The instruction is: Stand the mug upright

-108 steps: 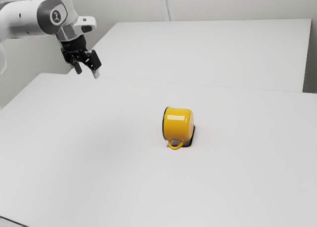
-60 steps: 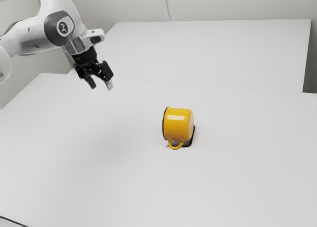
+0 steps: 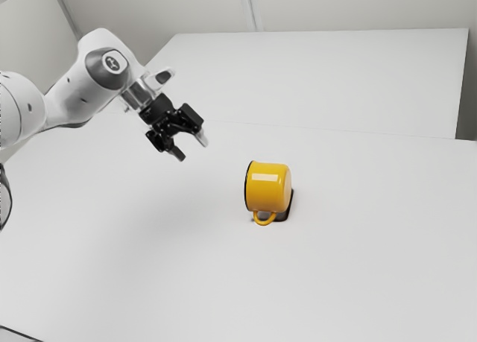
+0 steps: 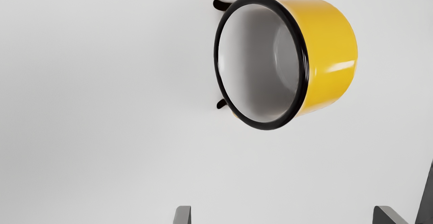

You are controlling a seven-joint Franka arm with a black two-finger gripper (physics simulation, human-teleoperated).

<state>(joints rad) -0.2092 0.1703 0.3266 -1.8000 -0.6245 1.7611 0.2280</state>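
My gripper (image 3: 191, 147) hangs tilted above the table in the exterior view, up and to the left of the mug, its two fingers apart with nothing between them. The yellow mug (image 3: 270, 187) lies on its side, its black-rimmed mouth toward the exterior view's left and its handle at the near side. In the wrist view the mug (image 4: 329, 48) shows its pale inside, and the handle is mostly hidden behind the body. Both fingertips of the open gripper (image 4: 282, 215) stand wide apart, not touching the mug.
The white table (image 3: 186, 267) surrounds the mug. Beyond it, in the exterior view, stands a second white surface (image 3: 313, 81). A small dark object (image 3: 289, 206) or shadow shows right beside the mug's base; I cannot tell which.
My hand has moved toward the exterior view's right and downward, closer to the mug, and its tilt has changed. The mug lies where it was.
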